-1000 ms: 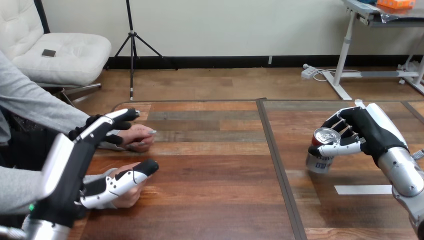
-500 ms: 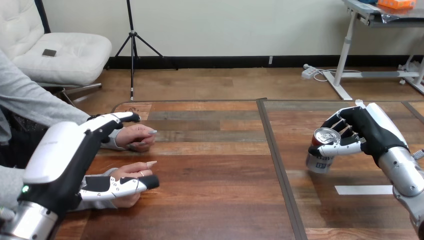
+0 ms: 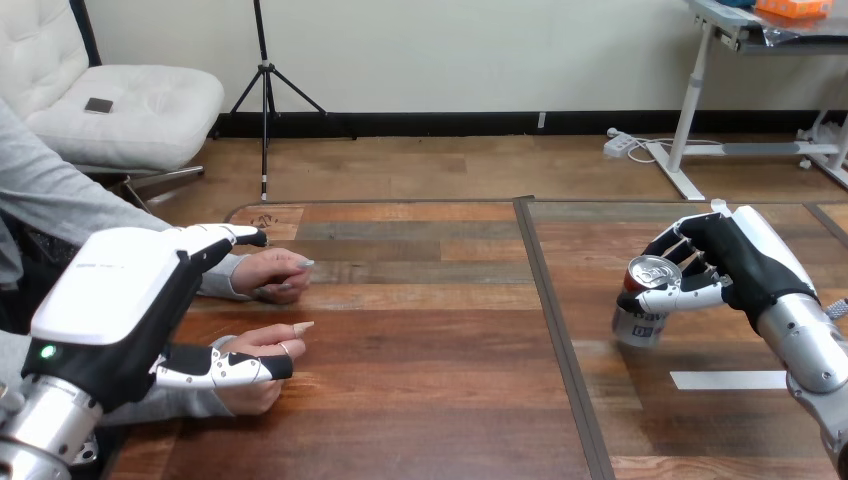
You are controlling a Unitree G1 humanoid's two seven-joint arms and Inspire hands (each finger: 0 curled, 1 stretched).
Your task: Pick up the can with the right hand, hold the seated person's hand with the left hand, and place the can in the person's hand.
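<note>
A silver can (image 3: pixel 640 318) stands on the right part of the wooden table (image 3: pixel 420 400). My right hand (image 3: pixel 735 262) is shut on the can, thumb across its front near the top and fingers behind it. At the left edge, my left hand (image 3: pixel 120 295) hovers back-up and open over the person's near wrist. Its straight fingers (image 3: pixel 228 236) reach toward the person's far hand (image 3: pixel 275 272). Its thumb (image 3: pixel 230 368) lies straight along the person's near hand (image 3: pixel 262 345), which rests on the table with curled fingers. I see no finger curled round either of the person's hands.
A white tape strip (image 3: pixel 725 379) is stuck to the table just in front of the can. A dark seam (image 3: pixel 555 330) runs front to back through the table's middle, between the can and the person's hands.
My left hand has rolled palm-down and drawn back to the left, its thumb sliding back along the person's near hand. The right hand and the can have stayed put.
</note>
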